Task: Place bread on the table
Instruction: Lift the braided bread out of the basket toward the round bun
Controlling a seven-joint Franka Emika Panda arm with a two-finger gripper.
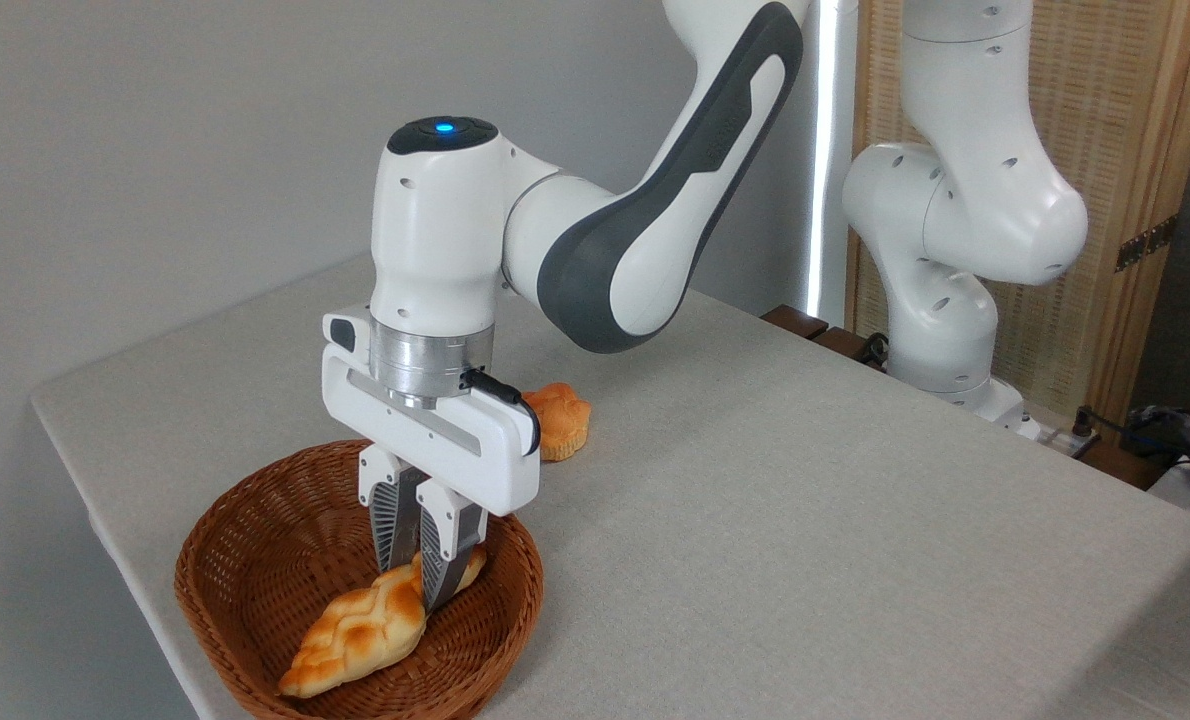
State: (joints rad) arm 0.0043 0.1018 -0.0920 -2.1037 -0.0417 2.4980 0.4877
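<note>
I see my gripper (410,580) down in the basket (255,560); its fingers (438,560) squeeze the bread (360,630); a small bun (563,420) sits on the table (805,520).

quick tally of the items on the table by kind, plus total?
Braided bread loaf: 1, in the basket, pincer closed on it
Small orange bun: 1, on the table
Wicker basket: 1
Total: 3
</note>
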